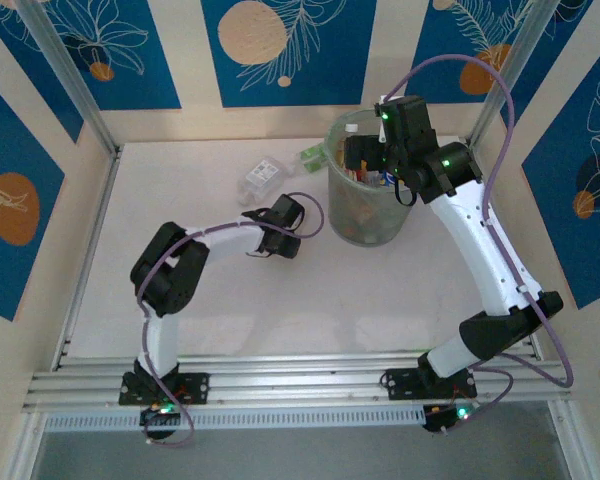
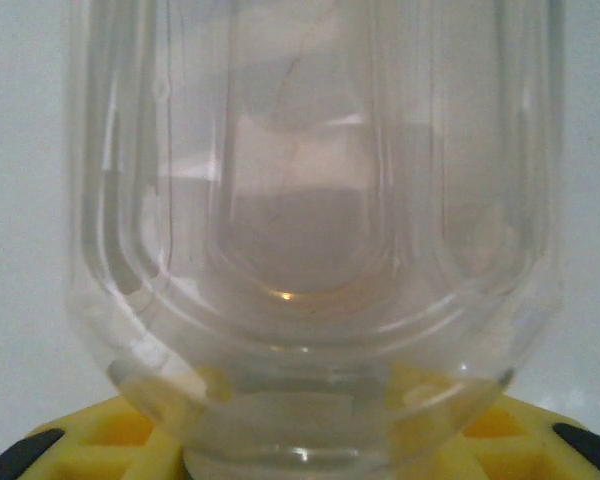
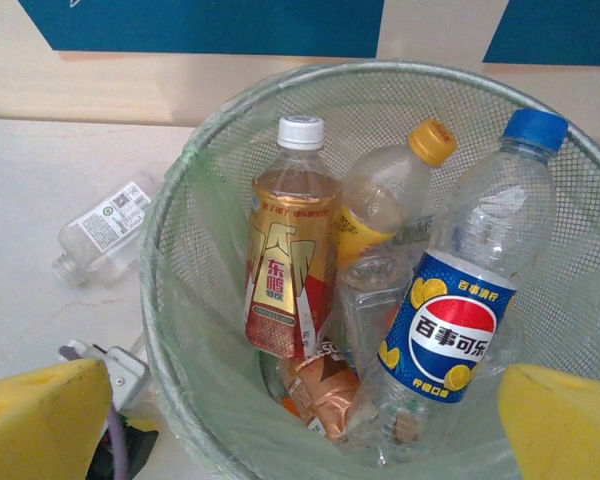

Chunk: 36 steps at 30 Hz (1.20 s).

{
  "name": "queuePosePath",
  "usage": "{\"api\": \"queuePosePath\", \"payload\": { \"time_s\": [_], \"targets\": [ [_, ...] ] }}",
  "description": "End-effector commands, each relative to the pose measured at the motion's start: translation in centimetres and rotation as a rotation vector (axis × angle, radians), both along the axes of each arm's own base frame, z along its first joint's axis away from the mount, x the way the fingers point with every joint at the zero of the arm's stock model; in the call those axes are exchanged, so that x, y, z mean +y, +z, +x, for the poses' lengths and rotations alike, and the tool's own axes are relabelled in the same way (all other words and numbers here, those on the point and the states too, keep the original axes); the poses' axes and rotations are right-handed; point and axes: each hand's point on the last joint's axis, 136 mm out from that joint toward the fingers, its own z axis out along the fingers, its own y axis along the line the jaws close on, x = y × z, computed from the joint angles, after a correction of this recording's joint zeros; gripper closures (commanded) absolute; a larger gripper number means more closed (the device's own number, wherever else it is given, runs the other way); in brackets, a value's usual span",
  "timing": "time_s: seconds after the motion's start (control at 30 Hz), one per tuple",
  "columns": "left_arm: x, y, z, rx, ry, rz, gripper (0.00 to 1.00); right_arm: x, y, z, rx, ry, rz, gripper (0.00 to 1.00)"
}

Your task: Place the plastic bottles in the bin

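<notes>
Blue-patterned walls back the mesh bin (image 3: pixel 185 230) holding upright labelled bottles (image 3: pixel 290 260).

Your left arm (image 1: pixel 170 268), white with black joints, is folded hard at the elbow, forearm running low toward the right, left gripper (image 1: pixel 280 228) pointing mostly down. On its wrist view the yellow fingers (image 2: pixel 110 435) sit either side of a clear plastic bottle (image 2: pixel 310 250); can't tell how tight. Your right arm (image 1: pixel 480 240) stretches up and away, wrist bent left, right gripper (image 1: pixel 365 160) tipped downward, its yellow pads (image 3: pixel 40 420) spread wide.
</notes>
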Motion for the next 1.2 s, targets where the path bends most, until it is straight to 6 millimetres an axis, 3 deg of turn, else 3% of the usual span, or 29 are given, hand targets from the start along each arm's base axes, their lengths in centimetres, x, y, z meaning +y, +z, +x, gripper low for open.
{"api": "queuePosePath", "payload": {
  "time_s": [0.0, 0.37, 0.7, 0.9, 1.17],
  "targets": [
    [0.0, 4.2, -0.1, -0.081, 0.007, -0.054, 0.64, -0.5, 0.5, -0.8, -0.020, -0.024, 0.017, 0.01],
    [1.6, 14.9, -2.7, -0.306, -0.007, -0.268, 0.66, 0.4, 0.6, -3.4, -0.010, -0.006, 0.213, 0.01],
    [-2.2, 24.2, -6.4, -0.444, -0.266, -0.626, 0.62, 6.2, 1.6, -6.8, 0.019, 0.261, 0.543, 0.01],
    [-3.8, 27.2, -7.2, -0.474, -0.344, -0.745, 0.61, 9.2, 1.0, -7.3, 0.053, 0.348, 0.613, 0.01],
    [-5.2, 29.0, -7.9, -0.491, -0.419, -0.824, 0.60, 11.5, -0.2, -6.2, 0.098, 0.367, 0.627, 0.01]
  ]
}}
